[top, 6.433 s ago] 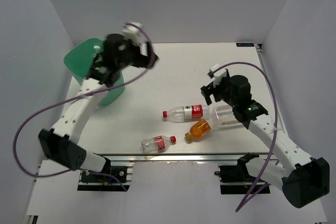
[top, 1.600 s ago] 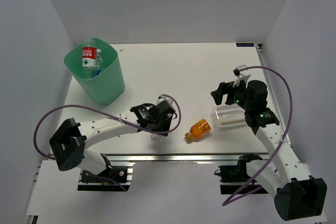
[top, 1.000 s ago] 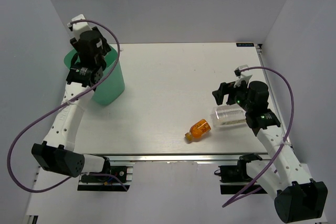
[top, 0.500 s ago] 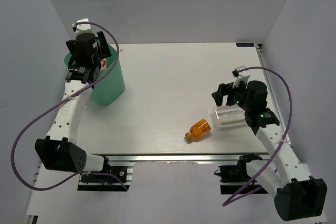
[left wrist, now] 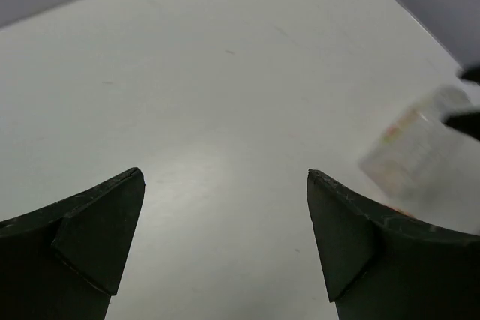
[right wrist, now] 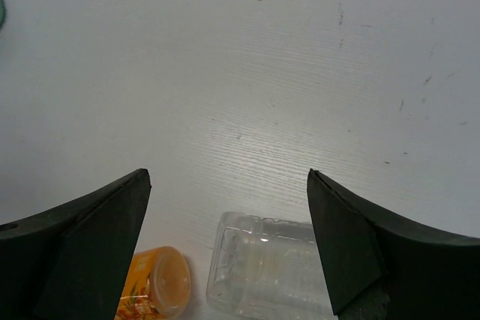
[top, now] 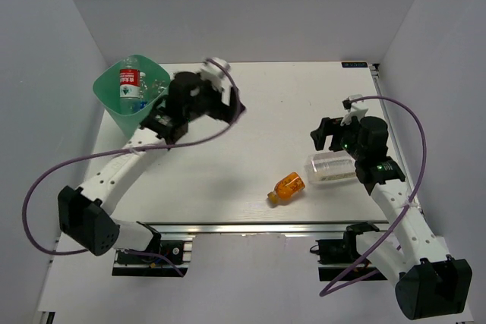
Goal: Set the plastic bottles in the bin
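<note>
Right gripper point(right wrist: 229, 177) hangs open and empty near the squarish clear bottle point(right wrist: 262, 271), apparently lining up a grasp. The orange bottle point(right wrist: 154, 286) lies just beside it, toward the table's point(top: 250, 111) front edge. Left gripper point(left wrist: 225, 177), jaws wide and empty, hovers mid-table. Bin point(top: 162, 130) stands in the far-left corner with labelled bottles point(top: 129, 83) inside, and the route to it looks open.

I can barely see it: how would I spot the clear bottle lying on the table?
Go to the right side of the white table, by the right arm's tool. The clear bottle lies there: wide, squarish, label-free, unlike the smaller orange bottle beside it.
</note>
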You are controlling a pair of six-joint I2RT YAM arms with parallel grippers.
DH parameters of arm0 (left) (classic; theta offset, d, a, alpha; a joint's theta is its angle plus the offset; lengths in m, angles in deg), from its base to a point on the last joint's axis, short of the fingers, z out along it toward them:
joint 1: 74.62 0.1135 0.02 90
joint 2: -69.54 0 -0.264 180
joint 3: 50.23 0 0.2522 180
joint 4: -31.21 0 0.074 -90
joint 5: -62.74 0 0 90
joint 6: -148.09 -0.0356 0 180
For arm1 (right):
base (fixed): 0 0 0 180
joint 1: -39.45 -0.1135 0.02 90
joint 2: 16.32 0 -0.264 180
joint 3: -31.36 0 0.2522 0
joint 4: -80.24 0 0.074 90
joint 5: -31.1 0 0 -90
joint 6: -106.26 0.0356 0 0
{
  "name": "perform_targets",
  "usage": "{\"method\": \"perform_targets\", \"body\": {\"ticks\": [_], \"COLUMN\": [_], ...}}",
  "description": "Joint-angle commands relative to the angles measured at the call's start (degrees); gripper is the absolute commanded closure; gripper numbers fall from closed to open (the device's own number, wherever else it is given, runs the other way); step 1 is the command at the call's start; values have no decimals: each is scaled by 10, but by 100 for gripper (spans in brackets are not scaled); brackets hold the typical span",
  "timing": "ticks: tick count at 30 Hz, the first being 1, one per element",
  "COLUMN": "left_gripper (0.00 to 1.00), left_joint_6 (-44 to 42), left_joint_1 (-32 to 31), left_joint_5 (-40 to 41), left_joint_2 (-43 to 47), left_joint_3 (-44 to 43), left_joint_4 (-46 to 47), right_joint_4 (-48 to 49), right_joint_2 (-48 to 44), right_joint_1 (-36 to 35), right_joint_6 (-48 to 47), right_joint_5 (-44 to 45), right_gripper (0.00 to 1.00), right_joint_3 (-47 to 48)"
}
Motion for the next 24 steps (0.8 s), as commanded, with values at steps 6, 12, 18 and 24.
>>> {"method": "perform_targets", "body": {"ticks": [6, 12, 18, 24], "left_gripper": [2, 2, 2, 2], "left_joint_6": [13, -11, -5, -18], "left_joint_1": [-196, -288, -329, -357], "left_joint_5": [-119, -79, -70, -35], "left_joint_2": [-76, -185, -267, -325], "left_joint_3": [92, 38, 18, -17], "left_joint_4": [75, 49, 52, 16], "right_joint_4": [0, 16, 22, 22], "right_joint_2": [-6, -18, -42, -51], "right_joint_1": [51, 145, 169, 176], "right_joint_6": [90, 118, 108, 109], "right_joint_5": [124, 57, 39, 39], "right_gripper": [11, 11, 11, 11], "right_joint_3": [7, -16, -21, -26]}}
